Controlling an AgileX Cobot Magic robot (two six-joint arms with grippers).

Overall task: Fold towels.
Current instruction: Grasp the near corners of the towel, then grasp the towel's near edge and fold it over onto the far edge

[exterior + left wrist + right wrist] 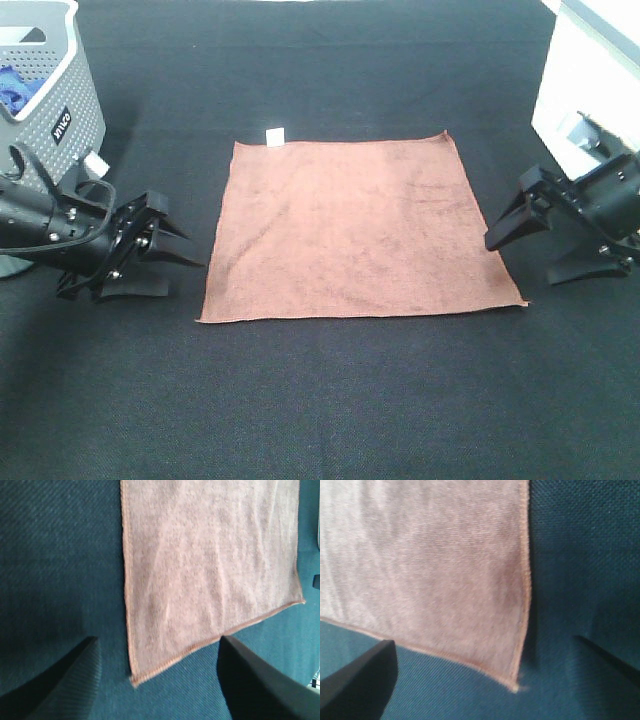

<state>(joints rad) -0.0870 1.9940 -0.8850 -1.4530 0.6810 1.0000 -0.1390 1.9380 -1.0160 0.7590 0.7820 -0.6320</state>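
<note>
The towel (350, 228) is a reddish-brown square cloth lying flat and unfolded in the middle of the dark table, with a small white tag (273, 135) at its far left corner. My left gripper (175, 262) is open and empty just left of the towel's near left corner (134, 679). My right gripper (528, 262) is open and empty just right of the towel's near right corner (516, 686). Both wrist views show the towel (210, 565) (430, 565) between wide-spread fingers (65, 680) (357, 680), with nothing held.
A grey perforated basket (60, 95) with something blue inside stands at the far left. A white box (590, 70) stands at the far right. The table (330, 400) has a dark fabric cover.
</note>
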